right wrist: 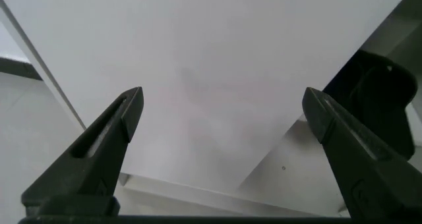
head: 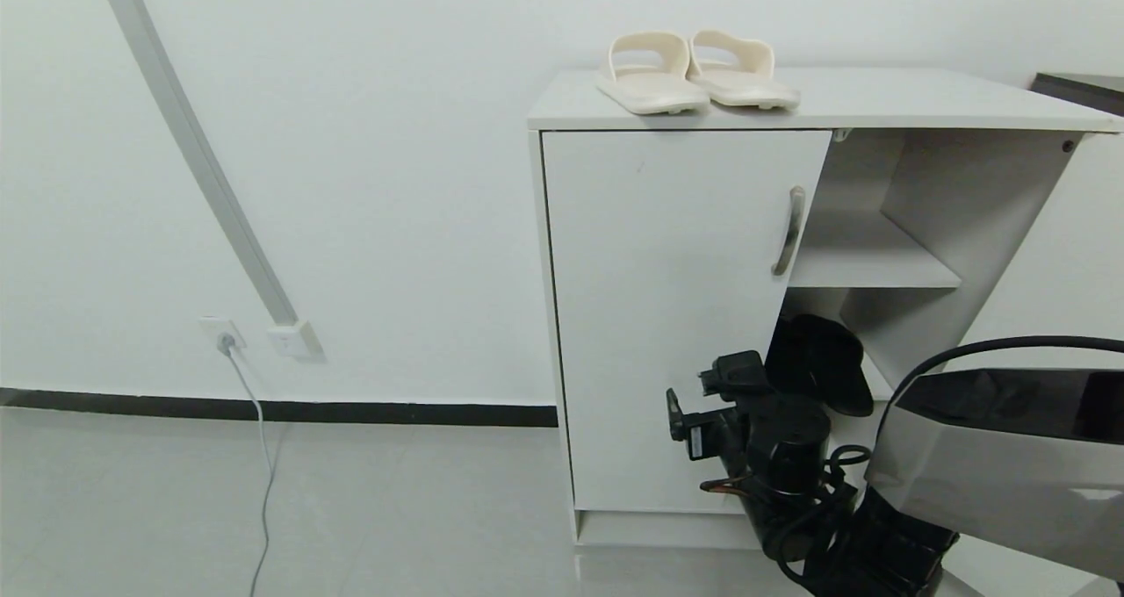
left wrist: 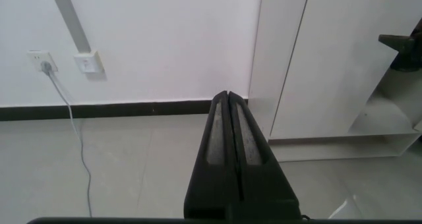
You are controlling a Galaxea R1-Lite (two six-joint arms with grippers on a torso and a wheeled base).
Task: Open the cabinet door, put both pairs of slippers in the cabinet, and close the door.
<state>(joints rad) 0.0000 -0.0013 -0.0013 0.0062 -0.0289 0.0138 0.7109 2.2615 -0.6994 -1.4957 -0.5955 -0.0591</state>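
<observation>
The right end effector (right wrist: 223, 99) has its two fingers wide apart and holds nothing. It faces the flat face of the door (head: 667, 316), low and close to the door's free edge. The left end effector (left wrist: 227, 102) has its fingers pressed together, empty, and is well apart from the cabinet (head: 922, 97), above the floor.

The door stands open, so we judge the first step as done. The black slippers (head: 821, 364) lie on the lower shelf (head: 878, 377) inside; we cannot tell if both of them are there. The beige pair (head: 698, 72) is side by side on top of the cabinet, not yet inside. We judge the task about half done: the beige pair and closing the door remain.
</observation>
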